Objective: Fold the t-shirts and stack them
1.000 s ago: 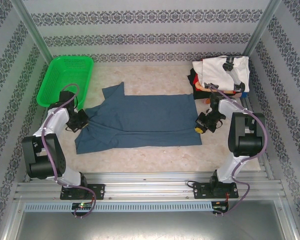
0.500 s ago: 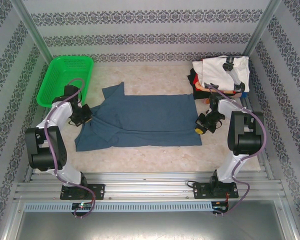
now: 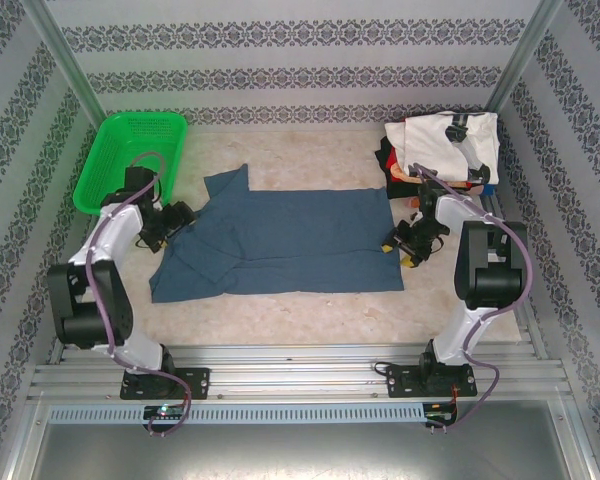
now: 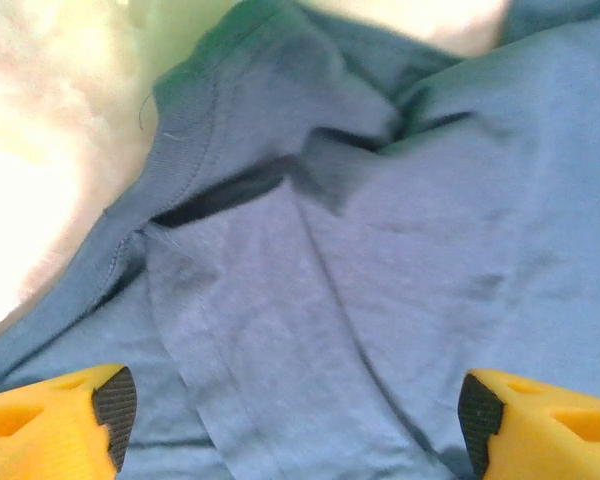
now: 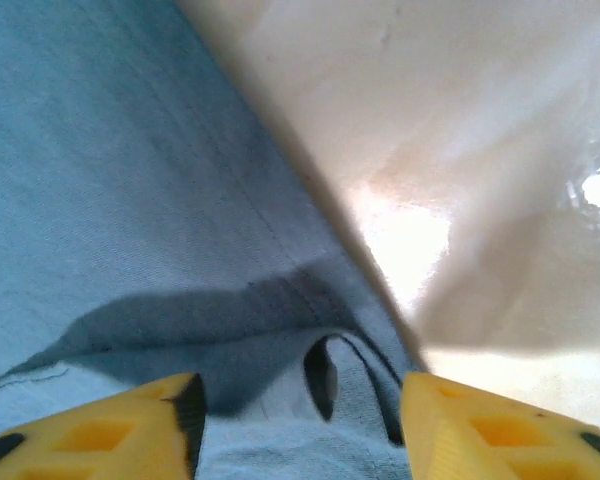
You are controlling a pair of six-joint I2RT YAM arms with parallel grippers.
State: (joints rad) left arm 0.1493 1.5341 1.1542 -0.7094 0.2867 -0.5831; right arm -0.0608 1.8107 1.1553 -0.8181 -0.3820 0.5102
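Table: pale marbled top, walled by patterned panels.
Blue shirt: spread flat mid-table, its left side rumpled, with one sleeve pointing toward the far edge.
Shirt pile: far right corner, white on top, black and red beneath.
Basket: green mesh, far left corner.
Left claw: jaws wide apart over the shirt's creased left edge, gripping nothing.
Right claw: jaws apart over the shirt's right hem, nothing held.

A wrinkled slate-blue cloth t-shirt lies under the left gripper, whose yellow, black-padded fingers stand wide apart, gripping nothing.
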